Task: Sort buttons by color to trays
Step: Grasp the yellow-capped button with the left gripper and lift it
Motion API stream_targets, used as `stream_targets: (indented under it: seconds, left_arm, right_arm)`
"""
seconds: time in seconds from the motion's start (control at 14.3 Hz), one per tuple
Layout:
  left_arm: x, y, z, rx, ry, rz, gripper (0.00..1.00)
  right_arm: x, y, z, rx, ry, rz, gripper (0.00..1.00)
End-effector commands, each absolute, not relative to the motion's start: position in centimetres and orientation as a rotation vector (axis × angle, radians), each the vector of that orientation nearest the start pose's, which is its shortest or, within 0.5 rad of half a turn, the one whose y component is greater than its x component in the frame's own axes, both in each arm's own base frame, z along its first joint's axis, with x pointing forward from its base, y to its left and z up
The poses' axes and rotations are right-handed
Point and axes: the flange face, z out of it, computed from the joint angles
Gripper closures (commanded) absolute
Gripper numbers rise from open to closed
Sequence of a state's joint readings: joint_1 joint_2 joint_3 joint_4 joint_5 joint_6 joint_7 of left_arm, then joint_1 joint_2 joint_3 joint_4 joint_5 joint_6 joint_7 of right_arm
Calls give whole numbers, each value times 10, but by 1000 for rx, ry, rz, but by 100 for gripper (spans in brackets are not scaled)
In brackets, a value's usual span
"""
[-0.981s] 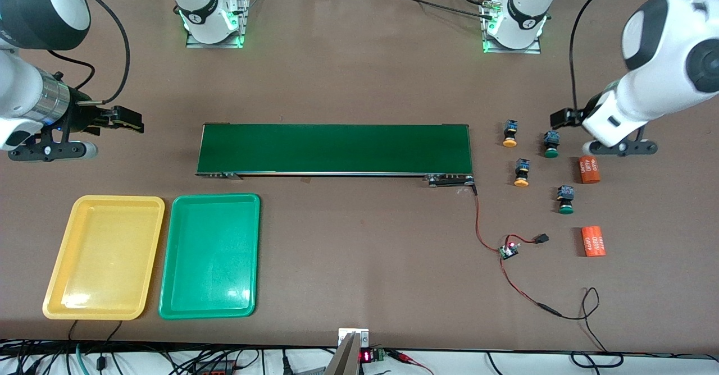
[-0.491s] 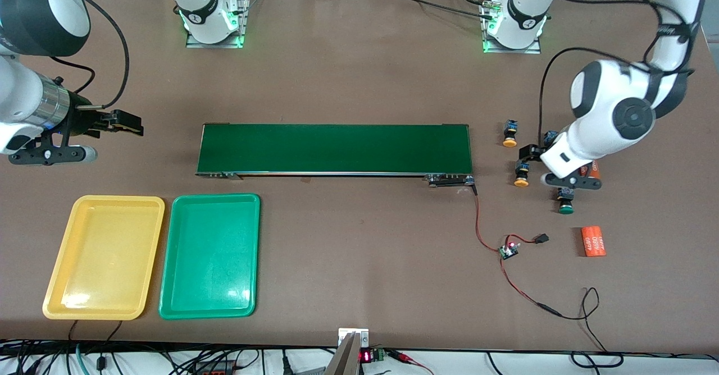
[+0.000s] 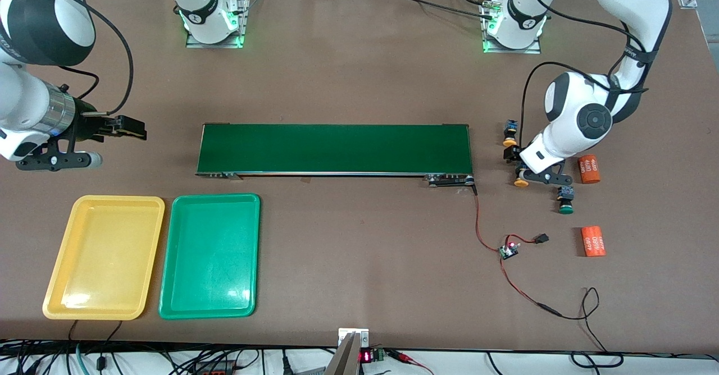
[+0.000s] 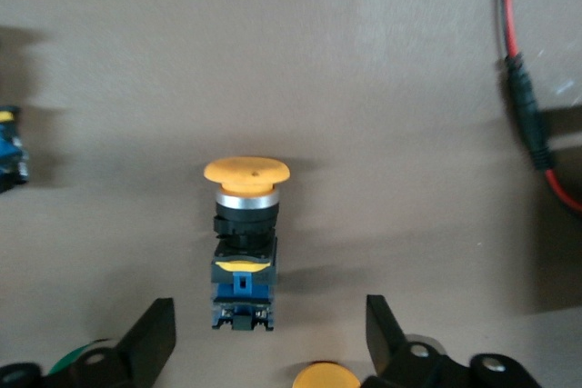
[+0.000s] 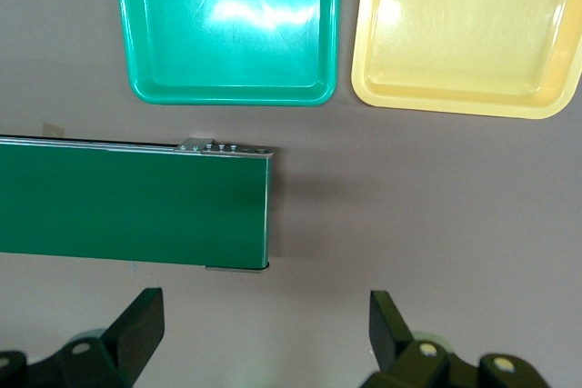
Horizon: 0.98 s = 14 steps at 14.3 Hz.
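The right end effector (image 3: 130, 127) waits with fingers spread wide over bare brown counter (image 3: 359, 263) near the right arm's end of the long dark-green belt (image 3: 335, 149); nearer the camera, the shallow yellow plastic tray (image 3: 63, 285) and its green twin (image 3: 168, 302) lie side by side, both empty; at the belt's other end the left end effector (image 4: 269, 338), which a second ago hung high above the cluster of buttons, has come down over it, fingers wide apart and bracketing the black-and-blue body of one yellow-capped push-button (image 4: 244, 243) lying on its side; a pick looks imminent, though nothing is sorted yet; a second yellow-capped button (image 3: 510, 132) and a green-capped button (image 3: 565, 200) crowd close, the orange numbered cylinders (image 3: 588, 169) sit just beside, so descent room is tight, while the middle of the counter offers open travel toward the trays.
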<state>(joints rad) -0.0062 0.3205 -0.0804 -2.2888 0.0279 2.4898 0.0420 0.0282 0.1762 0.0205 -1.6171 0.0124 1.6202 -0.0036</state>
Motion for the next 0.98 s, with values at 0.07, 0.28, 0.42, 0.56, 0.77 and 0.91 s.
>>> stream_targets:
  seconds: [0.07, 0.28, 0.42, 0.56, 0.77, 0.91]
  left_arm:
    - [516, -46, 193, -3103, 388, 178, 49]
    - [517, -46, 195, -3104, 374, 177, 80]
    - [524, -46, 214, -3101, 379, 128, 89]
    - [534, -49, 241, -3096, 382, 117, 89]
    - [555, -87, 299, -3080, 451, 261, 88]
    - [544, -148, 315, -3088, 481, 303, 88]
  right_arm:
    - [595, 32, 507, -3109, -91, 252, 0]
    - [595, 32, 507, -3109, -91, 252, 0]
    - [595, 32, 506, -3107, -91, 254, 0]
    - [596, 32, 507, -3107, -91, 252, 0]
    - [596, 32, 507, -3107, -91, 252, 0]
    - [596, 32, 507, -3108, -91, 247, 0]
